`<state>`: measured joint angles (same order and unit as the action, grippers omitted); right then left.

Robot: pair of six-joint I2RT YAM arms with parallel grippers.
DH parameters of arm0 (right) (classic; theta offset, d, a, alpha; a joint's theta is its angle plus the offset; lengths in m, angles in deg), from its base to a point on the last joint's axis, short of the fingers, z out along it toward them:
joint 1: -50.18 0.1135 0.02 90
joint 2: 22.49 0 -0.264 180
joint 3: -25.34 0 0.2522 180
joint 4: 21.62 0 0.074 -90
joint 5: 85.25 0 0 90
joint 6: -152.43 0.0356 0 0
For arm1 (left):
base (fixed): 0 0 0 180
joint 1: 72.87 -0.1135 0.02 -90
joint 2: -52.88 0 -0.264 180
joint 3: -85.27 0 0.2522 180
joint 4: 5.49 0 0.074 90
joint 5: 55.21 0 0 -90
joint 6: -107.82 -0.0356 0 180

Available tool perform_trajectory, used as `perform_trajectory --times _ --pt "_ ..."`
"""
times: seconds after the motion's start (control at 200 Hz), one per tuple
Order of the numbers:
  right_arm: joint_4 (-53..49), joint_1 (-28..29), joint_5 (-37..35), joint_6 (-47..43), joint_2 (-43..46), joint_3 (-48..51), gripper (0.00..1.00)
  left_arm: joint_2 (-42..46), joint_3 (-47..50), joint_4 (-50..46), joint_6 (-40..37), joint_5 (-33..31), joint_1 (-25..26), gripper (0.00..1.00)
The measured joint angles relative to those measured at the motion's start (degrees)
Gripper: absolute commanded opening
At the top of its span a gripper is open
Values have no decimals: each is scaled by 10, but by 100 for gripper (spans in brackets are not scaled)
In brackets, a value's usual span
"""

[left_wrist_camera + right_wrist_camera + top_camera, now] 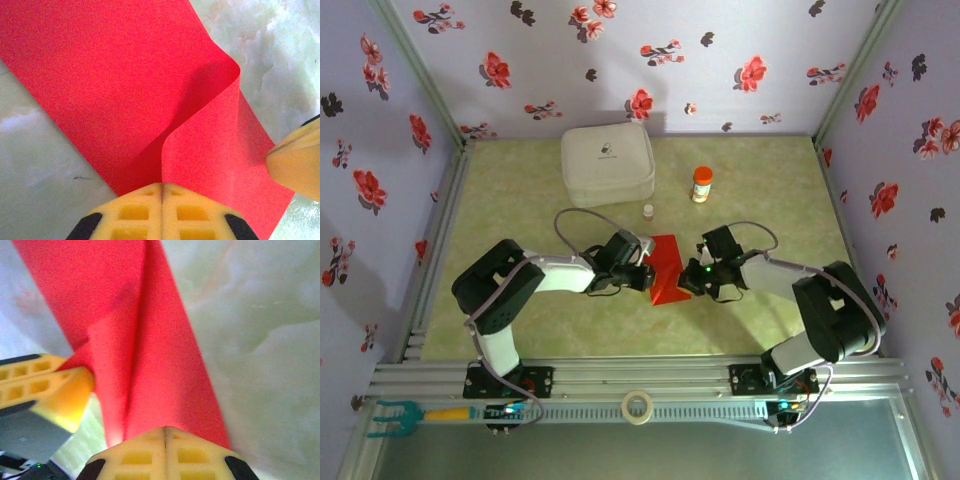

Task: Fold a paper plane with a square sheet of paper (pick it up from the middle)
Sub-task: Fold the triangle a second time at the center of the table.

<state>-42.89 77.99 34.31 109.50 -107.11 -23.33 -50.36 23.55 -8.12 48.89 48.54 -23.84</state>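
Observation:
The square sheet of paper point(667, 266) is bright red and lies bent between my two grippers on the middle of the table. In the left wrist view the sheet point(110, 80) curls into a loose fold that runs down into the seam of my left gripper point(162, 186), which is shut on it. My right gripper point(165, 430) is shut but empty just over the opposite side, where the paper point(150, 340) shows a lengthwise crease. From above, the left gripper point(646, 270) and right gripper point(688, 278) face each other, close together.
A white rounded case point(607, 165) stands at the back, with an orange-capped bottle point(701, 184) and a small vial point(648, 211) to its right. A tape roll point(638, 407) and a teal-and-yellow tool point(400, 415) lie on the near rail. Floral walls enclose three sides.

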Motion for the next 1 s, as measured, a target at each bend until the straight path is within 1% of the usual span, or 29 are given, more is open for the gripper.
perform_trajectory --times 0.095,0.26,0.485,0.78,1.0 --pt "28 0 12 18 4 0 0 0 0 0 0 0 0 0" --pt "76 0 32 49 -3 0 0 -2 -1 1 0 4 0 0" --pt "123 7 52 77 -37 -5 0 -2 -1 2 0 4 0 0" --pt "154 19 66 91 -83 -26 0 -2 -1 2 -2 4 0 0" --pt "152 18 62 74 -105 -13 0 -2 -1 2 -2 4 0 0"
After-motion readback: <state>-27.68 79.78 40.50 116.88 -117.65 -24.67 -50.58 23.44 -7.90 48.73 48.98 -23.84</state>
